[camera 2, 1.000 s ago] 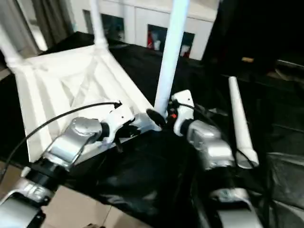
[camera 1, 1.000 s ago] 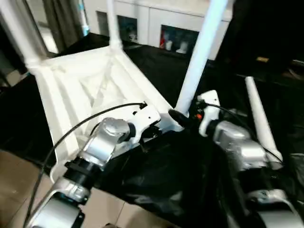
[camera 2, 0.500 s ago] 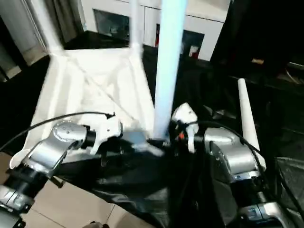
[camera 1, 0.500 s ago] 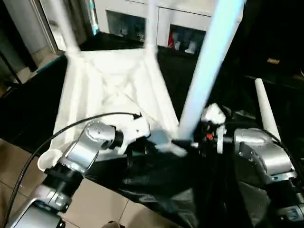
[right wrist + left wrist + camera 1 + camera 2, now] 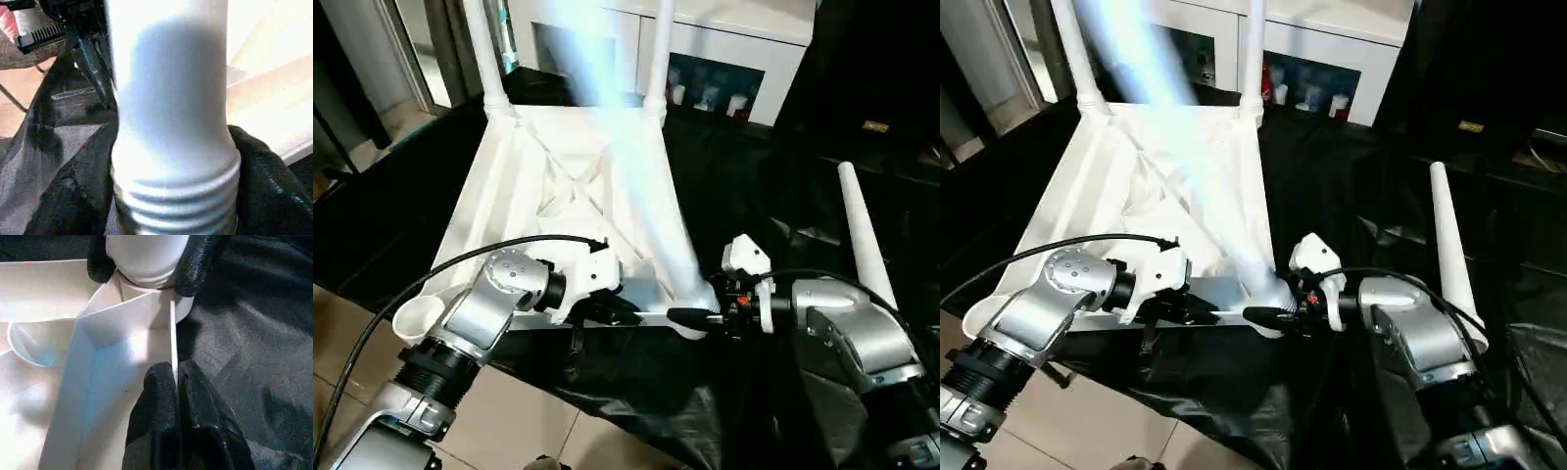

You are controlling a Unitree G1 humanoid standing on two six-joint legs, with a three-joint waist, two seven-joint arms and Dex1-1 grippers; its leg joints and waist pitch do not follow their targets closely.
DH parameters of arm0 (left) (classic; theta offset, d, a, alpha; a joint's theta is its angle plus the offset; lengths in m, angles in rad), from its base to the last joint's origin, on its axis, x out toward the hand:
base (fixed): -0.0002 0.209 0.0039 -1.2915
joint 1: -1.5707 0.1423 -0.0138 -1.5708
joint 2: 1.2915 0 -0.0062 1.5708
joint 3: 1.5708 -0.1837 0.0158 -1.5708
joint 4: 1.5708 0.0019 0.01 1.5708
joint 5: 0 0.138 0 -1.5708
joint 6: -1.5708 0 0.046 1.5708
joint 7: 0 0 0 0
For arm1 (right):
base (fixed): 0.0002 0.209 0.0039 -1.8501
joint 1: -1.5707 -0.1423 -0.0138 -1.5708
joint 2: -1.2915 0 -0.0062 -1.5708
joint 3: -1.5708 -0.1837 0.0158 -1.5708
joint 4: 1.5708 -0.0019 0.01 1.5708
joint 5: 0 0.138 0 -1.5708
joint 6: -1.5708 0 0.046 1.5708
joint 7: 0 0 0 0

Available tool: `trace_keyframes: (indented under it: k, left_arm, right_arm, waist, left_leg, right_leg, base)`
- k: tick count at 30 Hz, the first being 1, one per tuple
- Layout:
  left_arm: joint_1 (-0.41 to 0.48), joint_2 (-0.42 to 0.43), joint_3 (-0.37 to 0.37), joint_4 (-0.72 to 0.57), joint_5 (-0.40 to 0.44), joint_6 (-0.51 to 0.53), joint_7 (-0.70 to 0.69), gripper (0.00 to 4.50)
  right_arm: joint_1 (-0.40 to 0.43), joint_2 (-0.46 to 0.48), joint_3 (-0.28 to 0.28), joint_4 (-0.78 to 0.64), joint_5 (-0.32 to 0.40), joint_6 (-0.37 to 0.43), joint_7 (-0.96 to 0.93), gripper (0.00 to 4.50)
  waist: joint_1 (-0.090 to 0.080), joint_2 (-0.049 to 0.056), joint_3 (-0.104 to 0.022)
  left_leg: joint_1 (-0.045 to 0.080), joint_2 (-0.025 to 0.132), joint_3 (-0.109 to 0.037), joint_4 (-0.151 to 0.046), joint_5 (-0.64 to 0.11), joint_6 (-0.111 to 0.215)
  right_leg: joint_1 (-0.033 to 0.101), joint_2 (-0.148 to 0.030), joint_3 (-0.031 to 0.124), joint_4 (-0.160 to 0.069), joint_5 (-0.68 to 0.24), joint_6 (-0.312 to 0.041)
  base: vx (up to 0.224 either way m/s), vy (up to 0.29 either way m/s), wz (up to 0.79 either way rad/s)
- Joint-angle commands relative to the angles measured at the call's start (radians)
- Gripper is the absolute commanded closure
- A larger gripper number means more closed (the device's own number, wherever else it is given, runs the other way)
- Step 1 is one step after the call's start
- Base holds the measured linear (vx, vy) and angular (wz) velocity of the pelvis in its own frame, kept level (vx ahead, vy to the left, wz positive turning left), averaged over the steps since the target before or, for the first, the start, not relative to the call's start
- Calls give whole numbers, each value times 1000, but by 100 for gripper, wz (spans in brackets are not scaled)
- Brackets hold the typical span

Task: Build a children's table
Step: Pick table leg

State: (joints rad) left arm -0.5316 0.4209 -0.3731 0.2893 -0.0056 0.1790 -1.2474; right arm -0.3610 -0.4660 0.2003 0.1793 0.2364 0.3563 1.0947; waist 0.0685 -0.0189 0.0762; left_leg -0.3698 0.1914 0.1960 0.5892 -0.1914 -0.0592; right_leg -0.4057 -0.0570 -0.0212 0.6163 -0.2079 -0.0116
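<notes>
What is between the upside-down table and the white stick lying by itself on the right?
Black cloth, with the right gripper and arm over it, lies between the tabletop and the loose leg, seen in both eye views.

The upturned table top (image 5: pixel 558 186) covers the black-draped surface (image 5: pixel 744 186) from its near edge to the two upright legs (image 5: pixel 658 59) at the far corners, with a white cabinet (image 5: pixel 724 49) close behind them. At the near right corner a blurred, leaning leg (image 5: pixel 1205 186) crosses above the ribbed underside, and the left gripper (image 5: pixel 175 377) and right gripper (image 5: pixel 1268 315) crowd that corner. Open cloth lies between the top's right edge and the loose leg (image 5: pixel 864 240) lying well apart to the right.
</notes>
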Motion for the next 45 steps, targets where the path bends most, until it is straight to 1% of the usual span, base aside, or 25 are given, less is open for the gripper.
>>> trace_keyframes:
  k: [1,3,4,6,7,8,9,10,14,15,16,17,20,22,23,24,26,28,33,36,37,38,43,44,45]
  left_arm:
    - [-16,-15,14,-36,-32,-42,9,450]
    - [-11,-18,17,-35,-30,-44,20,450]
    - [-6,-19,20,-36,-29,-43,29,450]
    - [0,-20,23,-40,-29,-40,34,450]
    - [6,-19,24,-43,-28,-41,38,450]
    - [8,-19,24,-44,-28,-43,39,450]
    - [13,-19,24,-41,-25,-50,43,450]
    - [16,-18,23,-39,-23,-56,45,450]
    - [27,-14,14,-29,-10,-98,50,450]
    - [30,-9,4,-19,-8,-139,36,450]
    - [30,-9,4,-19,-8,-139,36,450]
    - [30,-6,-6,-9,-11,-175,14,450]
    - [16,-5,-20,18,-8,-219,-9,450]
    - [2,-8,-28,42,1,-252,-12,450]
    - [-4,-10,-31,54,7,-272,-9,450]
    - [-4,-10,-31,54,7,-272,-9,450]
    - [-42,-27,-44,133,33,-380,-5,450]
    - [-60,-33,-47,177,51,-437,9,450]
    - [-93,-30,-42,287,107,-550,95,450]
    - [-87,-24,-27,281,93,-542,95,393]
    - [-71,-16,-11,250,65,-516,75,393]
    - [-65,-14,-1,241,55,-521,75,378]
    - [-27,-10,58,172,-17,-490,82,345]
    - [-25,-11,63,167,-24,-482,85,321]
    - [-19,-21,89,144,-66,-438,91,312]
  right_arm:
    - [26,16,-11,-15,21,-8,-8,169]
    - [41,35,-24,-12,30,-14,-26,171]
    - [53,56,-33,-6,34,-22,-47,173]
    - [61,72,-38,-3,38,-26,-62,176]
    - [67,89,-44,1,44,-31,-77,176]
    - [69,94,-46,2,46,-33,-82,176]
    - [74,110,-51,7,54,-41,-93,177]
    - [76,117,-55,7,58,-43,-99,177]
    - [84,156,-82,3,81,-45,-126,177]
    - [75,188,-125,-3,119,-33,-152,177]
    - [75,188,-125,-3,119,-33,-152,177]
    - [66,214,-171,-11,162,-22,-180,178]
    - [61,237,-230,-23,210,-16,-216,178]
    - [61,247,-260,-32,235,-12,-234,178]
    - [62,250,-271,-37,244,-11,-242,178]
    - [62,250,-271,-37,244,-11,-242,178]
    - [72,253,-304,-55,258,-15,-271,178]
    - [81,252,-310,-69,259,-12,-280,178]
    - [104,261,-316,-112,276,5,-309,178]
    - [109,270,-312,-121,278,6,-316,178]
    - [112,277,-306,-127,282,8,-321,178]
    - [113,281,-303,-128,282,8,-323,178]
    - [102,309,-292,-128,284,3,-343,178]
    - [100,311,-292,-127,284,3,-344,178]
    - [95,317,-290,-121,284,0,-349,178]
  waist:
    - [2,11,-81]
    - [3,9,-81]
    - [6,19,-84]
    - [6,14,-84]
    - [9,25,-85]
    - [7,18,-83]
    - [11,30,-83]
    - [8,25,-82]
    - [5,27,-83]
    - [6,37,-84]
    - [6,37,-84]
    - [5,42,-85]
    - [8,48,-87]
    - [22,53,-90]
    - [24,63,-89]
    - [26,61,-90]
    - [28,68,-89]
    - [27,66,-90]
    - [25,69,-93]
    - [21,68,-93]
    - [18,53,-93]
    - [20,62,-94]
    - [20,59,-90]
    - [20,59,-89]
    - [19,60,-87]
  left_leg:
    - [16,41,-16,-52,-49,84]
    - [16,42,-15,-52,-58,81]
    - [17,41,-17,-52,-63,75]
    - [16,40,-17,-52,-79,66]
    - [16,39,-19,-52,-84,60]
    - [16,39,-18,-53,-100,52]
    - [15,38,-21,-53,-114,43]
    - [15,38,-21,-54,-128,36]
    - [15,37,-21,-54,-132,27]
    - [16,36,-22,-53,-130,28]
    - [16,36,-22,-53,-130,28]
    - [15,36,-23,-53,-133,24]
    - [15,34,-22,-49,-115,33]
    - [17,35,-19,-46,-107,39]
    - [16,35,-20,-46,-108,36]
    - [17,35,-19,-46,-111,33]
    - [18,31,-18,-46,-133,19]
    - [14,32,-21,-49,-133,7]
    - [12,31,-23,-47,-128,4]
    - [10,32,-24,-48,-123,5]
    - [9,32,-22,-49,-118,10]
    - [8,32,-23,-48,-108,12]
    - [8,33,-22,-49,-126,15]
    - [10,33,-20,-49,-131,13]
    - [11,33,-20,-50,-137,12]
  right_leg:
    - [62,-70,36,-41,141,-299]
    - [61,-71,37,-43,135,-300]
    - [61,-71,35,-42,134,-302]
    - [62,-70,36,-43,121,-301]
    - [63,-71,35,-42,113,-301]
    - [62,-70,35,-46,95,-297]
    - [62,-73,35,-46,72,-292]
    - [62,-72,36,-50,53,-287]
    - [62,-71,36,-49,36,-279]
    - [60,-71,37,-49,39,-279]
    - [60,-71,37,-49,39,-279]
    - [60,-70,36,-48,45,-281]
    - [59,-67,36,-44,87,-285]
    - [57,-68,36,-44,78,-276]
    - [56,-68,36,-43,70,-272]
    - [56,-67,35,-45,64,-268]
    - [54,-66,35,-52,22,-252]
    - [59,-68,34,-50,22,-250]
    - [60,-69,33,-50,8,-232]
    - [61,-70,33,-48,14,-235]
    - [61,-69,33,-49,20,-238]
    - [61,-72,33,-45,23,-245]
    - [57,-72,33,-48,-22,-250]
    - [54,-72,34,-49,-41,-247]
    - [53,-71,33,-52,-56,-243]
  base:
    - [0,0,0]
    - [0,0,0]
    - [0,0,0]
    - [0,0,0]
    - [0,0,0]
    - [0,0,0]
    - [0,0,0]
    - [0,0,0]
    - [0,0,0]
    - [0,0,0]
    - [0,0,0]
    - [0,0,0]
    - [0,0,0]
    - [0,0,0]
    - [0,0,0]
    - [0,0,0]
    - [0,0,0]
    - [0,0,0]
    - [0,0,0]
    - [0,0,0]
    - [0,0,0]
    - [0,0,0]
    - [0,0,0]
    - [0,0,0]
    - [0,0,0]
